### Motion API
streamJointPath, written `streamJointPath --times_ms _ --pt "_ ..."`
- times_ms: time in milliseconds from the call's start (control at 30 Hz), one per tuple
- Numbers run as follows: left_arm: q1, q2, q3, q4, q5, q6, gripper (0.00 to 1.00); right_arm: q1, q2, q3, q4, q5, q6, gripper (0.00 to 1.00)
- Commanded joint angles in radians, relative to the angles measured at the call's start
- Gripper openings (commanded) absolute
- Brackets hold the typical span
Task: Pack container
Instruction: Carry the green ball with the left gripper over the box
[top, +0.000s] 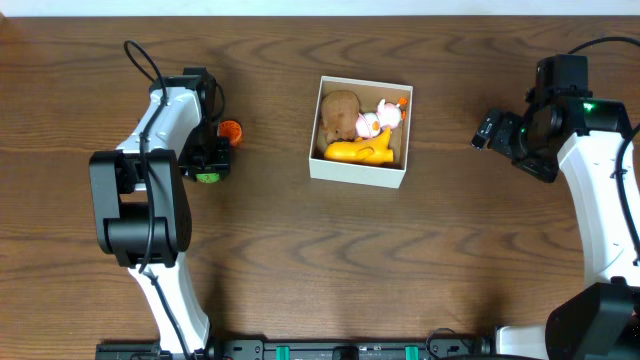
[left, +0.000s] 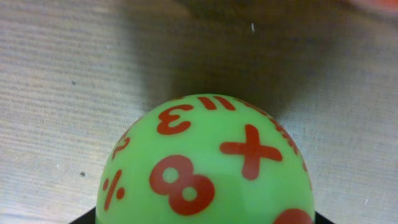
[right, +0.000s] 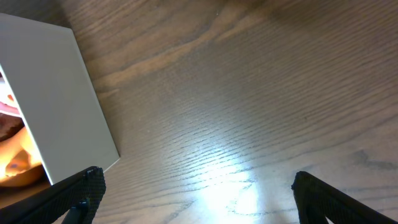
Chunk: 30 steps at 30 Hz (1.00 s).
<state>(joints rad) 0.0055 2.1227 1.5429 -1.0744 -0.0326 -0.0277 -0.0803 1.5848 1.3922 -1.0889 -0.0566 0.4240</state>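
Note:
The container, a white box (top: 358, 171) with a brown inside, sits mid-table. It holds a brown toy (top: 340, 112), a white and pink toy (top: 380, 119) and a yellow toy (top: 360, 151). My left gripper (top: 209, 165) is left of the box and closed around a green ball (top: 208, 177) with red numbers. The ball (left: 205, 168) fills the lower middle of the left wrist view and hides most of the fingers. My right gripper (top: 487, 131) is open and empty over bare table to the right of the box. Its fingers (right: 193, 193) show wide apart, with the box wall (right: 56, 106) at the left.
A small orange toy (top: 231, 130) lies on the table just right of the left gripper, between it and the box. The table is dark brown wood.

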Motion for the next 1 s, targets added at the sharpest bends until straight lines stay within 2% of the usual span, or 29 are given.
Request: streamJointPath --times_ms 0,167,267,367,500,700,967 --pt "0.004 -0.067 0.049 -0.027 -0.001 0.019 0.50 -0.005 0.003 0.007 -0.003 -0.004 -0.014 0.99" --pt "-0.021 -0.197 0.101 -0.082 0.025 0.015 0.51 -0.005 0.003 0.007 -0.001 -0.003 -0.014 0.99" --pt "-0.059 -0.303 0.127 -0.095 0.166 0.015 0.52 -0.005 0.003 0.007 0.004 -0.003 -0.014 0.99" --pt "-0.124 -0.408 0.129 -0.055 0.243 0.015 0.52 -0.005 0.003 0.007 0.004 -0.003 -0.014 0.99" --pt "-0.238 -0.491 0.129 0.064 0.242 0.015 0.52 -0.005 0.003 0.007 0.005 -0.003 -0.014 0.99" --pt "-0.412 -0.451 0.129 0.332 0.242 0.015 0.52 -0.005 0.003 0.007 0.004 -0.004 -0.013 0.99" --pt "-0.550 -0.237 0.129 0.531 0.224 0.016 0.52 -0.004 0.003 0.007 -0.004 -0.005 -0.010 0.99"
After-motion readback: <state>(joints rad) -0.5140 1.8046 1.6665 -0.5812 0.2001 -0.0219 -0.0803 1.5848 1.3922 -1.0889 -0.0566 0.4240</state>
